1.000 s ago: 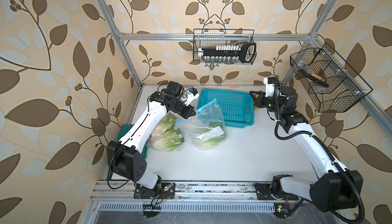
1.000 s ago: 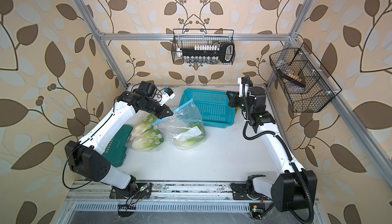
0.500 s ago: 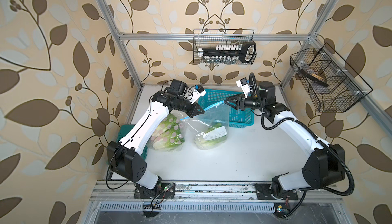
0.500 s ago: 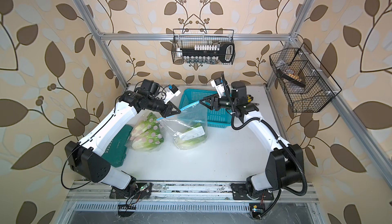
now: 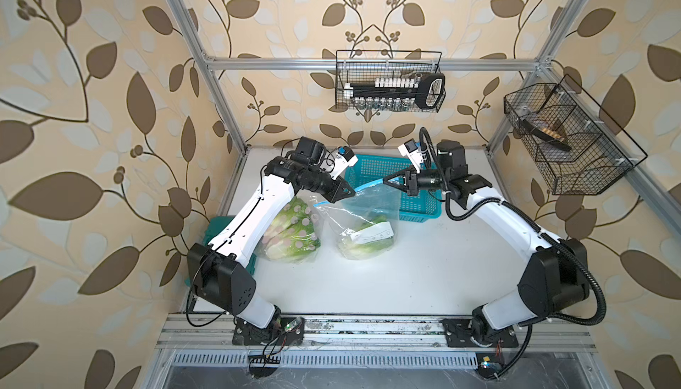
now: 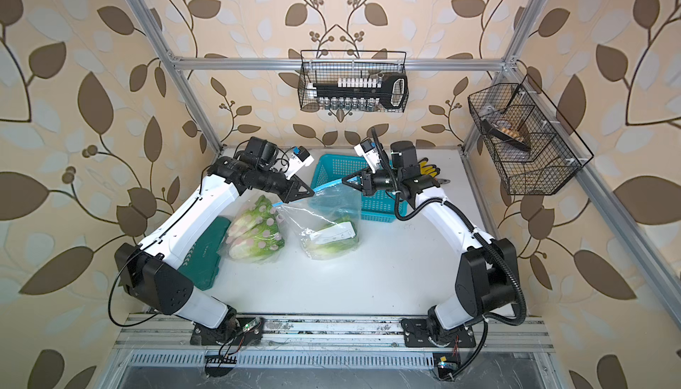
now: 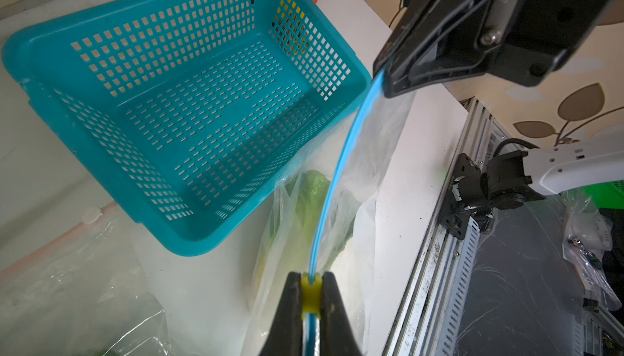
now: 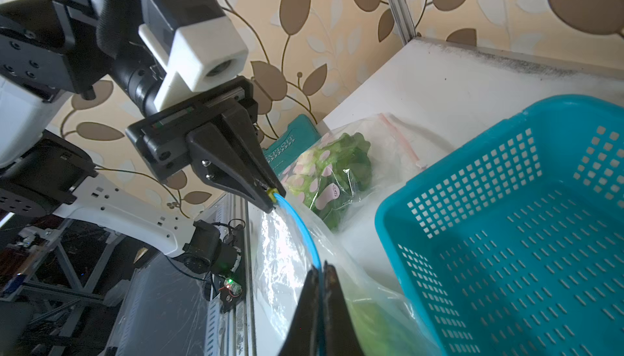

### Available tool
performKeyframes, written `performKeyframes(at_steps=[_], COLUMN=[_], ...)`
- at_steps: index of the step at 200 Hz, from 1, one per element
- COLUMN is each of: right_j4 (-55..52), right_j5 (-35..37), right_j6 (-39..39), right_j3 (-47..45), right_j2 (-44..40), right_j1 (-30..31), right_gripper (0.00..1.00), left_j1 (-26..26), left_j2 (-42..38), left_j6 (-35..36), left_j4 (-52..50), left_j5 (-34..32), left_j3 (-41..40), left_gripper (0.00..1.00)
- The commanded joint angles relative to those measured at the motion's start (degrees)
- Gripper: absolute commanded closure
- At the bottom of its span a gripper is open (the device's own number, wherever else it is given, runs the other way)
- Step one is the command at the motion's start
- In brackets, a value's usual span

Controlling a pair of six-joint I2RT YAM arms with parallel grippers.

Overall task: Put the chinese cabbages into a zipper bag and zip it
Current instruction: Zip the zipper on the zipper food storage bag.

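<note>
A teal basket (image 6: 331, 169) stands at the back, yellow gloves (image 6: 429, 167) near it, green case (image 6: 202, 254) well apart.

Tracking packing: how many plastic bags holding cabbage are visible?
2: the blue-zipped bag by the teal basket; the spotted bag beside the left arm. Others may be hidden.

At centre of table (image 5: 405, 276): zipper bag (image 5: 368, 214), one cabbage (image 5: 365, 243) inside. Just behind it: basket (image 5: 383, 169). Left of bag, on table: pack of cabbages (image 5: 291, 232), partly under left arm. Further left, at table edge: case (image 5: 213, 228). On bag's raised top edge: left gripper (image 5: 350, 192) near middle, right gripper (image 5: 387, 180) at right end.
</note>
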Motion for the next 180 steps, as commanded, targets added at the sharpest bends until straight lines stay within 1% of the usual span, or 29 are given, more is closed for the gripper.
performKeyframes(at_steps=[1,27,43,61,77,91,104,139,144,160,173,176,180], right_j4=[4.73,5.98,6.36,6.6,7.06,7.46,7.66,8.21,7.83,6.3,6.04,5.81,5.52], right_j5=[4.33,8.76,10.85,13.38,15.41,16.1,15.14,12.06,12.33,14.82,15.07,15.4,15.78], right_j6=[2.87,2.41,2.23,2.55,3.58,4.52,5.22,7.4,7.41,7.03,8.5,9.09,9.64], right_j3=[-1.77,-4.45,-5.49,-6.7,-7.43,-7.75,-7.57,-7.06,-7.21,-7.83,-7.89,-7.84,-7.72], right_j2=[-1.78,-4.79,-5.8,-6.98,-7.81,-8.27,-8.44,-8.18,-8.39,-9.28,-9.41,-9.48,-9.72], right_j1=[-2.9,-5.27,-5.89,-6.88,-8.24,-9.11,-9.17,-7.12,-7.09,-7.58,-8.45,-8.69,-8.89], right_gripper=[1.0,1.0,1.0,1.0,1.0,1.0,1.0,1.0,1.0,1.0,1.0,0.92,0.79], left_j1=[-0.1,1.18,1.89,2.45,2.89,3.17,3.18,3.18,3.15,3.54,4.05,4.1,4.14], left_j2=[-1.8,-4.71,-4.88,-4.41,-4.46,-4.45,-4.21,-4.37,-4.48,-4.22,-3.75,-3.79,-3.76], left_j6=[-0.87,-1.4,-2.29,-2.39,-2.3,-2.03,-2.0,-3.89,-3.9,-3.62,-4.53,-4.87,-5.62], left_j4=[-3.09,-7.32,-9.4,-11.95,-12.24,-11.92,-11.49,-7.84,-7.17,-6.95,-6.47,-6.15,-5.55], left_j5=[-6.41,-12.4,-15.89,-18.88,-20.5,-20.96,-20.42,-12.27,-12.42,-15.95,-16.52,-16.52,-16.39], left_j3=[1.06,-0.65,-0.13,0.55,-0.25,-1.01,-0.93,0.09,-0.25,-0.55,-0.44,-0.42,-0.34], left_gripper=[0.97,0.96,0.96,0.96,0.96,0.97,0.98,0.98,0.98,0.98,0.98,0.97,0.96])
